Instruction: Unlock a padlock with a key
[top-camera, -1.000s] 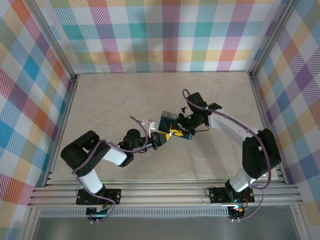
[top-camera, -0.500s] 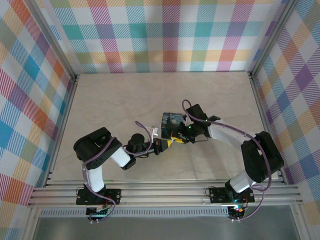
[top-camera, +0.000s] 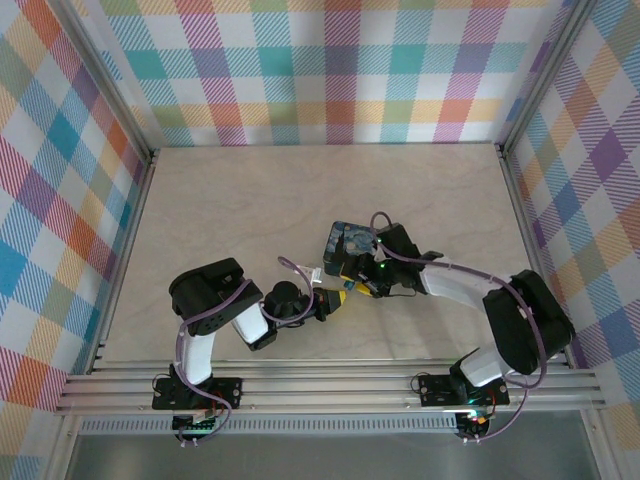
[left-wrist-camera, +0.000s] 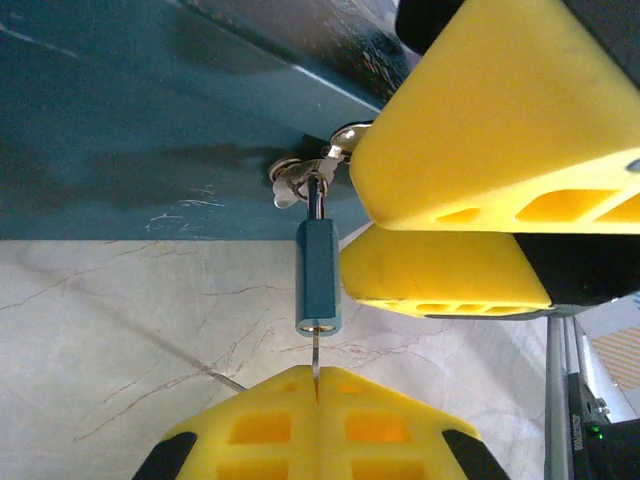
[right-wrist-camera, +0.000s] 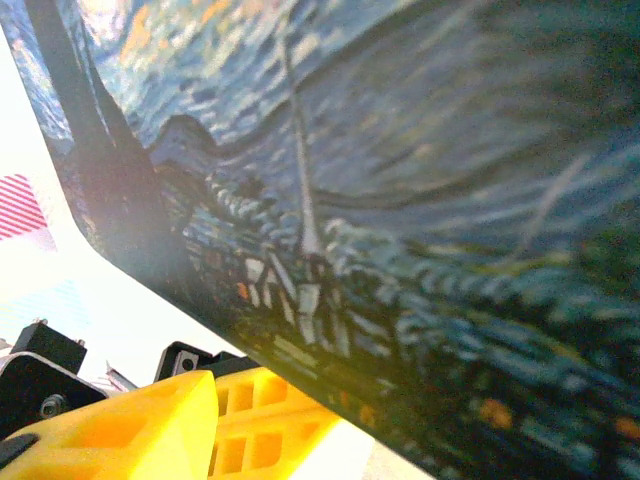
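Yellow fingertips of the left gripper (left-wrist-camera: 316, 390) are pressed together on the key (left-wrist-camera: 315, 357), its blade in the bottom of the blue padlock (left-wrist-camera: 318, 275) hooked to the tin (left-wrist-camera: 130, 130) near the middle of the bench (left-wrist-camera: 120, 330), with the right gripper (left-wrist-camera: 352, 222), fingers spread, just beside it.

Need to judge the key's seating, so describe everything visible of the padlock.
The padlock is tiny: a teal-blue, metal-looking block body and thin silvery shackle, hooked through the tin's clasp. Its keyhole end faces the left gripper, whose key reaches into it. A finger of the right gripper sits close beside the body; contact is unclear.
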